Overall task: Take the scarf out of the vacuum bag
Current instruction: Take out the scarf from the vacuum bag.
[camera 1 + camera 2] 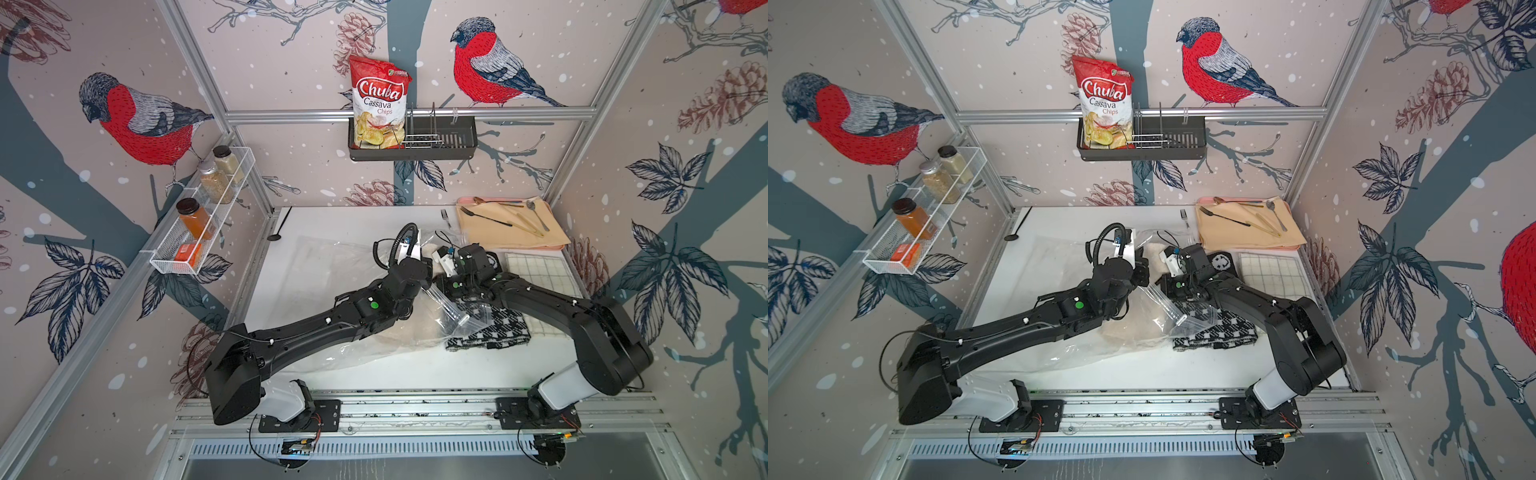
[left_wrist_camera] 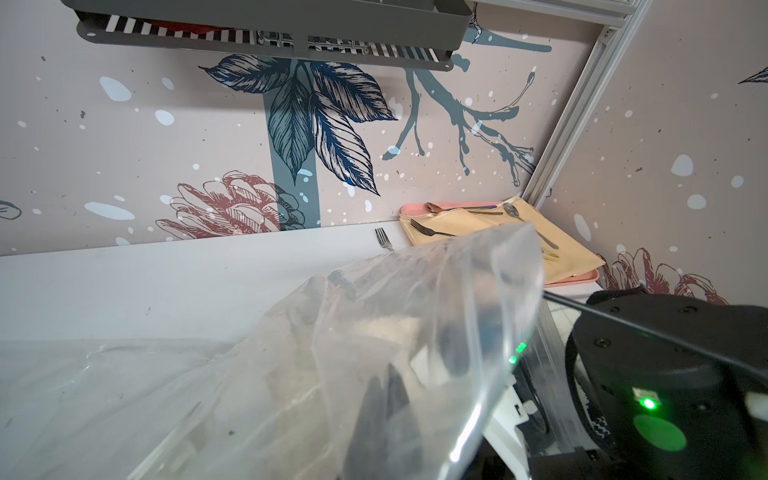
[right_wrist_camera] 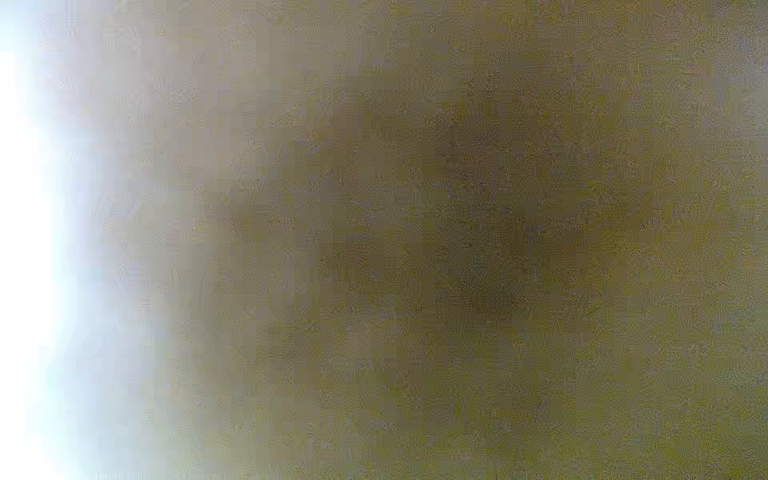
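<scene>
The vacuum bag (image 1: 324, 266) (image 1: 1050, 257) is a large clear crinkly sheet spread over the white table, with a cream cloth (image 1: 411, 328) (image 1: 1133, 328) inside. My left gripper (image 1: 428, 274) (image 1: 1144, 270) is shut on the bag's mouth edge and holds it raised. In the left wrist view its dark fingers (image 2: 386, 407) show pressed together behind the plastic (image 2: 436, 291). The black-and-white patterned scarf (image 1: 490, 332) (image 1: 1221, 332) lies at the bag's mouth, its left end under the clear flap. My right gripper (image 1: 444, 286) (image 1: 1165, 286) reaches down there, fingers hidden. The right wrist view is a beige blur.
A pink tray (image 1: 557, 245) with a beige cloth and cutlery sits back right. A checked cloth (image 1: 540, 270) lies in front of it and a fork (image 1: 445, 217) beside it. A black spoon (image 1: 276, 232) lies back left. A wall basket (image 1: 453, 143) and a spice rack (image 1: 199, 232) hang above.
</scene>
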